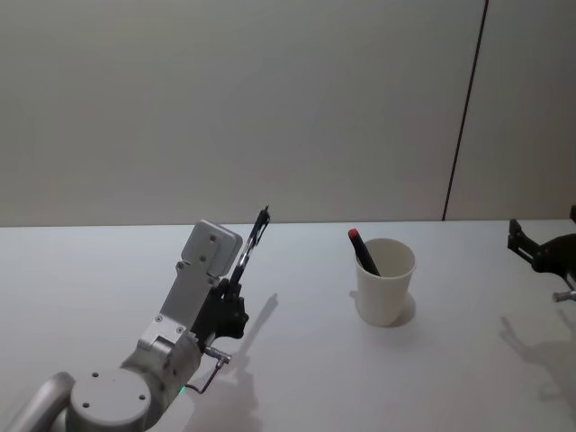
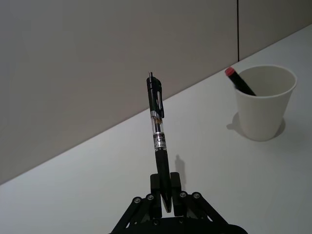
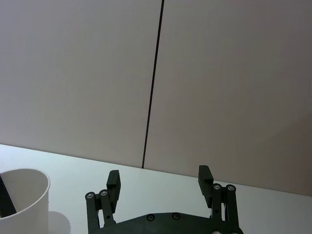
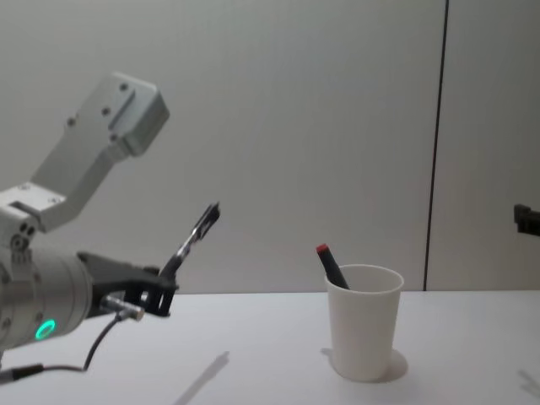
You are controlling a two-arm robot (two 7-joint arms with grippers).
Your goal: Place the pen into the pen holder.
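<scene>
My left gripper (image 2: pixel 165 184) is shut on the lower end of a black pen (image 2: pixel 158 131) with a clear barrel. The pen points up and away, tilted, above the table. In the head view the left gripper (image 1: pixel 232 293) and the pen (image 1: pixel 253 245) hang left of the pen holder (image 1: pixel 385 283), well apart from it. The pen holder (image 2: pixel 264 105) is a white paper cup standing upright, also seen from the side (image 4: pixel 363 325). A red-capped black marker (image 1: pixel 362 250) leans inside it. My right gripper (image 3: pixel 159 174) is open and empty, raised at the far right (image 1: pixel 540 250).
The white table (image 1: pixel 297 378) runs back to a plain grey wall with a dark vertical seam (image 1: pixel 463 117). Bare tabletop lies between the left gripper and the cup, and between the cup and the right gripper.
</scene>
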